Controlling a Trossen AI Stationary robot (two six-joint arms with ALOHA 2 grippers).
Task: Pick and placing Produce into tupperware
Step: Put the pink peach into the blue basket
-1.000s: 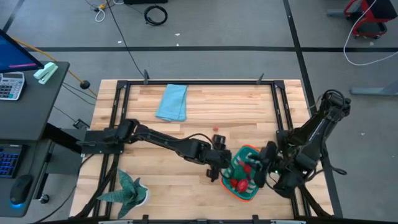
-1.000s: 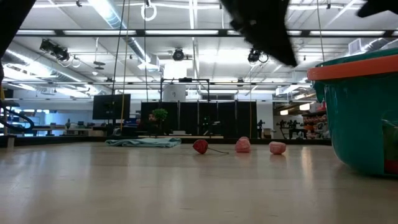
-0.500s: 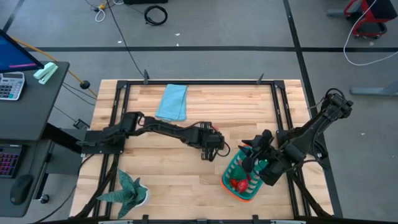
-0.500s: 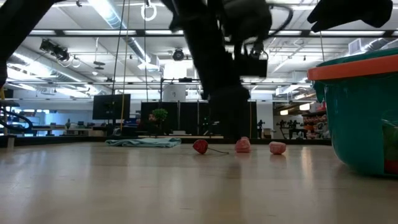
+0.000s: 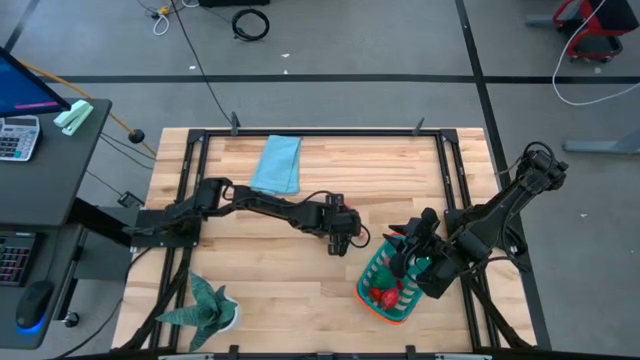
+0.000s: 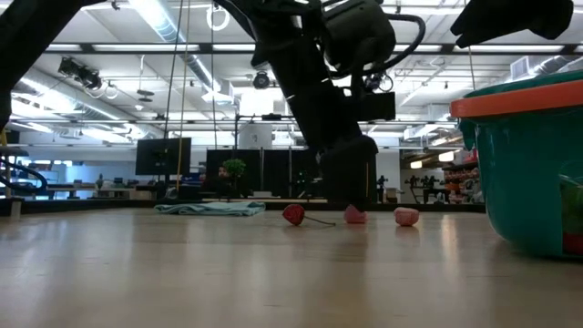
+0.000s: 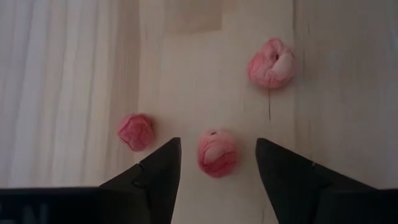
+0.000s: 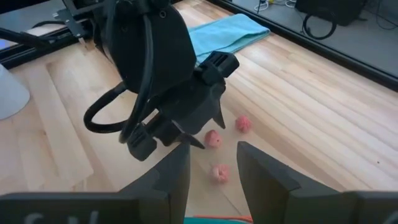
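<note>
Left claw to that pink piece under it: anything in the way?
Nothing visible. The open left claw hangs directly over the pink piece, which lies framed between its fingers; two other pink pieces lie clear to the sides.

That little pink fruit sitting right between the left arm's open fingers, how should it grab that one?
Straight down from above, pinching the pink fruit across its rounded middle. It is a small soft-looking blob lying on bare wood, already centred between the left gripper's open fingers, so both sides look free. The two other pink pieces lie apart from it, so closing probably won't catch them.

The left tool [image 7: 217, 169] straddles one of three pink produce pieces [image 7: 217, 152], fingers apart.
</note>
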